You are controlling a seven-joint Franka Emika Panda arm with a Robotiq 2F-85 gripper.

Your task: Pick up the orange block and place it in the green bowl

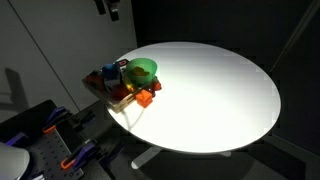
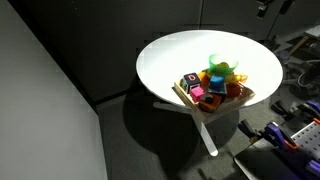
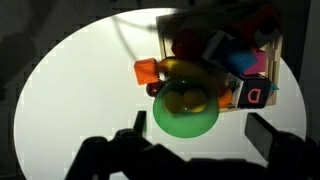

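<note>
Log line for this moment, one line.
phase: pre-grasp | tool: open, empty | orange block: on table, beside green bowl, not gripped | placement: not yet done

Table [image 1: 220, 95] plain white, no pattern. Green bowl [image 3: 186, 118] bright lime, nr table edge, w/ yellow item [image 3: 186, 98] inside. Orange block [image 3: 147, 72] vivid orange. Tray [image 1: 105, 97] pale wood. In it: red blocks [image 2: 236, 90], blue block [image 3: 246, 62], pink block, dark block [image 3: 255, 96] w/ pink letter D.

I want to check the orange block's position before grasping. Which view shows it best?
Wrist view: the orange block shows unobstructed beside the green bowl. In both exterior views it is tiny, crowded against other toys.
</note>
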